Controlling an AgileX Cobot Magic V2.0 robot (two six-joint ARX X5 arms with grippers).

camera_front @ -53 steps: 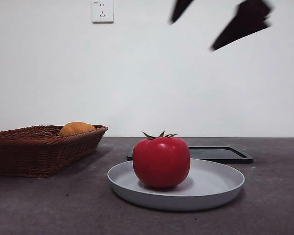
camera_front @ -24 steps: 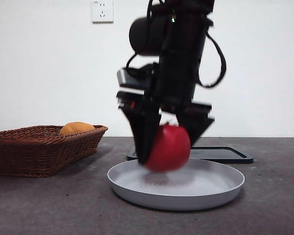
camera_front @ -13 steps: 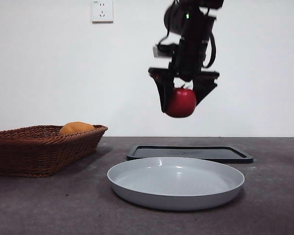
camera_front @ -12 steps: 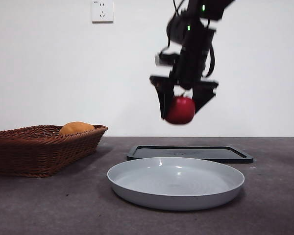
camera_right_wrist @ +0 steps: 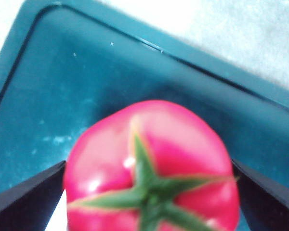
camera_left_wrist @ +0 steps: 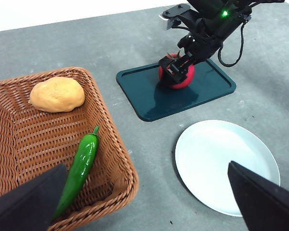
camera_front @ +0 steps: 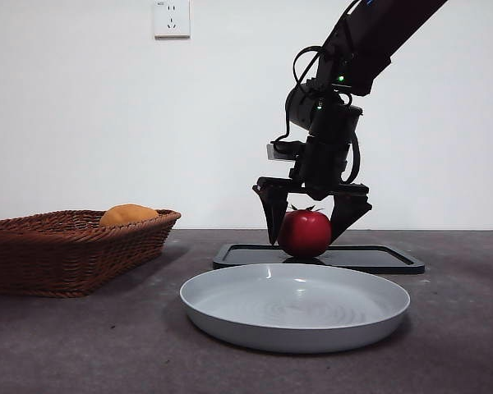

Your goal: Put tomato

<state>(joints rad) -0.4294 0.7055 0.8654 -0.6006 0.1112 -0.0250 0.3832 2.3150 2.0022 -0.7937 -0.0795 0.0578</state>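
On the dark teal tray, beyond the empty grey plate, sits the tomato: glossy, round, bright red, with a dark green star-shaped stem on top. The right claw is open around the tomato, one jaw to each side. The left claw waits with jaws wide apart above the counter, near the wicker basket.

Wicker basket holds a potato and green pepper; grey plate beside.
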